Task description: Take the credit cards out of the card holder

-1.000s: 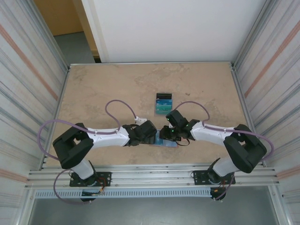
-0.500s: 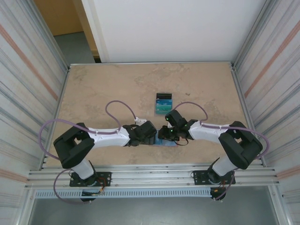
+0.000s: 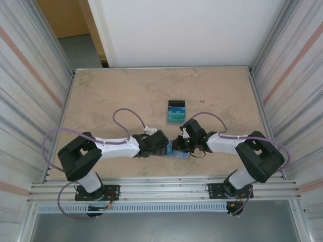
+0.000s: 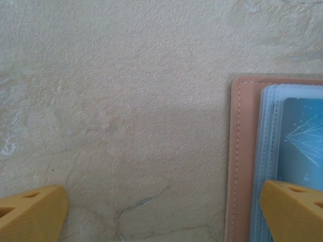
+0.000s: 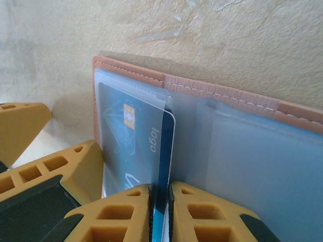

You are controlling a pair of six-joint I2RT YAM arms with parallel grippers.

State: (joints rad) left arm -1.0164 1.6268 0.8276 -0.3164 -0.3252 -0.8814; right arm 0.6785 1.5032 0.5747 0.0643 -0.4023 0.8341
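My right claw (image 5: 160, 204) is still slightly open around the edge of a blue credit card (image 5: 133, 136) w/ a gold chip & the word "logo" on it. The card stands btw. my 2 yellow fingers (image 5: 202, 212). It lies on the left half of the card holder (image 5: 227, 96), a pinkish-brown wallet lying open & flat on the table (image 3: 111, 96), near the front edge, btw. my 2 arms. I can't tell how much of the card sits inside the clear pocket. My left claw (image 4: 161, 212) is spread wide apart. One finger (image 4: 292, 212) is on the wallet's edge, over the pale-blue pockets, & the other is out over bare table. In the right wrist view those left fingers crowd in just beside the card, on its left. That's the tight spot. Farther back on the table, apart from the wallet, a small black-backed stand (image 3: 176, 111) holds teal cards upright. Purple cables (image 3: 126, 118) loop over both arms. From the top view the claws (image 3: 171, 146) hide most of the wallet & only a blue bit peeks out. The wrist views show the stitching, the pockets & the fingers up close. The left wrist view shows the card's star-line print.
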